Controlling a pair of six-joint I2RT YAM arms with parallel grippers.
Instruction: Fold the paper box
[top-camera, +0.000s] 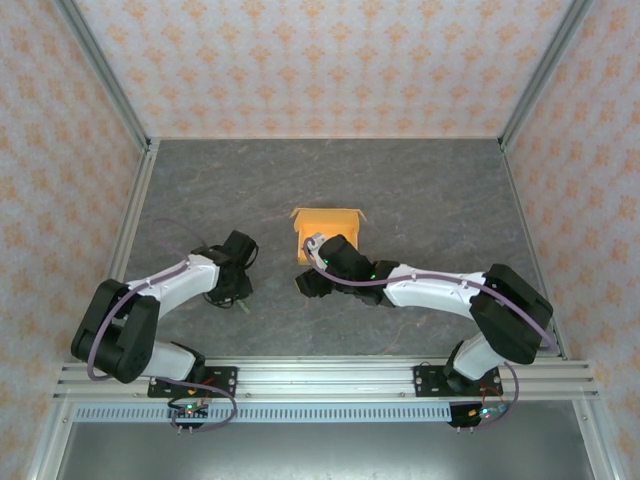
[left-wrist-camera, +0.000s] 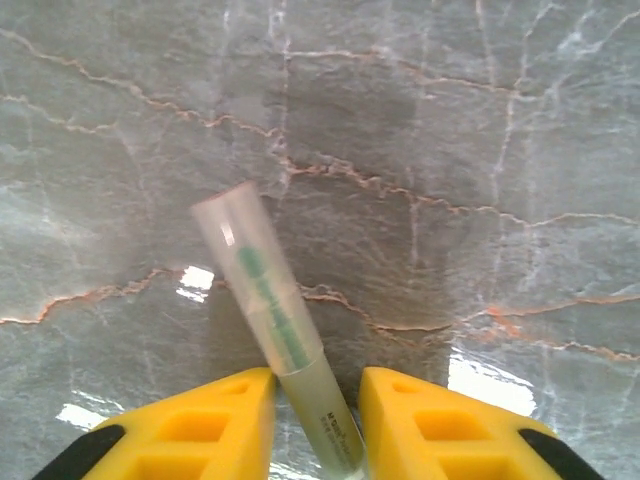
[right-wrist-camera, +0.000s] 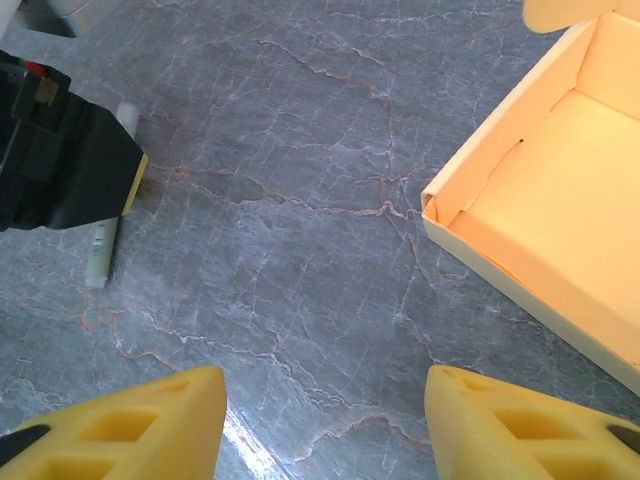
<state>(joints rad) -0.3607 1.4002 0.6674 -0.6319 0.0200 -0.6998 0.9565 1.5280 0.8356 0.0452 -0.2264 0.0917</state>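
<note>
**Paper box** (right-wrist-camera: 510, 130): orange-yellow card, set up as a shallow open tray with raised walls. A flap (right-wrist-camera: 560, 10) sticks out at each far corner. Nothing lies inside. It sits on the desk ahead of the right fingers and off to their right, close but not touching them.

**Right fingers** (right-wrist-camera: 150, 420): yellow, spread wide, nothing between them, only bare desk below.

**Left fingers** (left-wrist-camera: 225, 420): yellow, drawn in narrow on either side of a tube. They do not actually pinch it yet.

**Tube** (left-wrist-camera: 265, 300): slim, translucent, with green print. It lies on the desk, its near end between the left fingers and the rest slanting away ahead of them to the left.

**Desk** (top-camera: 450, 200): grey marbled top with pale pinkish veins, glossy in patches.

**Room:** walls (top-camera: 330, 60) papered in a cream and orange floral repeat. Metal frame posts (top-camera: 105, 70) stand at the corners. A metal rail (top-camera: 320, 375) runs along the near edge, behind both pairs of fingers.
</note>
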